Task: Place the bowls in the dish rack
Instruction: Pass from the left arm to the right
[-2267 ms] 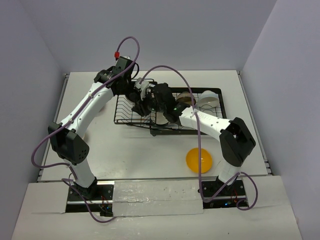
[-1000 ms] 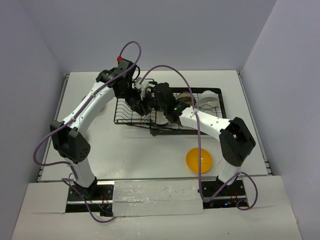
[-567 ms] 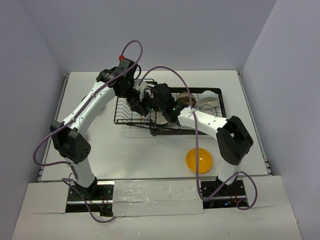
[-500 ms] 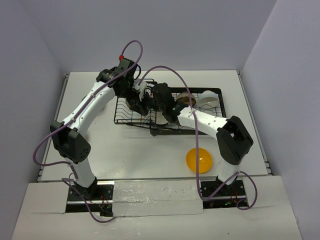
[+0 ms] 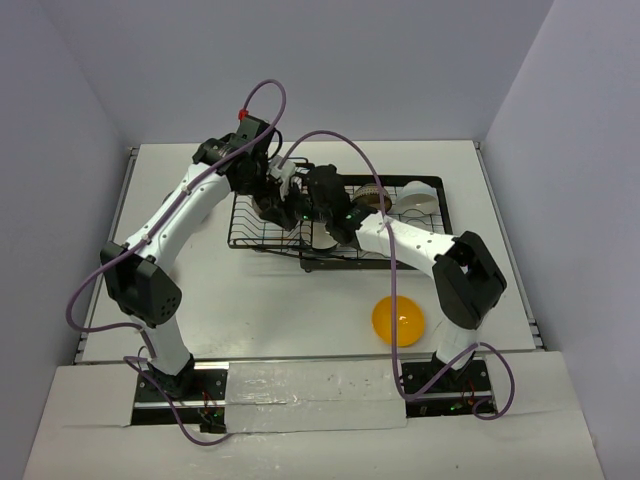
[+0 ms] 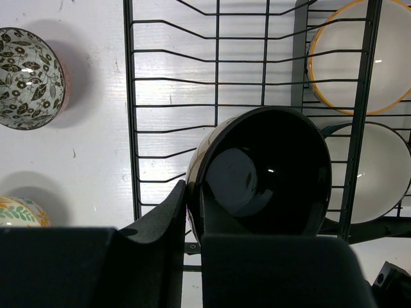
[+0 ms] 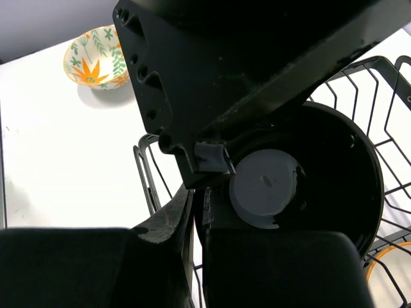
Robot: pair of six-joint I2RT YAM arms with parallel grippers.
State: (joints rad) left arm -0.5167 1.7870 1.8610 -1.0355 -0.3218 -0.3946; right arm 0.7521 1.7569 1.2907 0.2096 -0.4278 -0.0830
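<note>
The left gripper has its fingers pressed together on the rim of a black bowl, whose glossy inside faces that wrist's camera. The right gripper is clamped on the same rim from the other side, and its camera also sees the bowl's black inside and grey-looking bottom. The bowl is held on edge over the flat slotted section of the dish rack; whether it touches the wires cannot be told. From above, the two grippers meet over the rack's left part. The left arm rises from its base, bends at the elbow and stretches up and to the right, its wrist turned down toward the rack. The right arm folds at its elbow and reaches left across the deeper basket section. In that basket lie a cream bowl with an orange rim and a white bowl. On the table, left of the rack, sit a leaf-patterned bowl and a flowered bowl. An orange-yellow bowl rests on the table nearer the right arm's base, well apart from the rack
</note>
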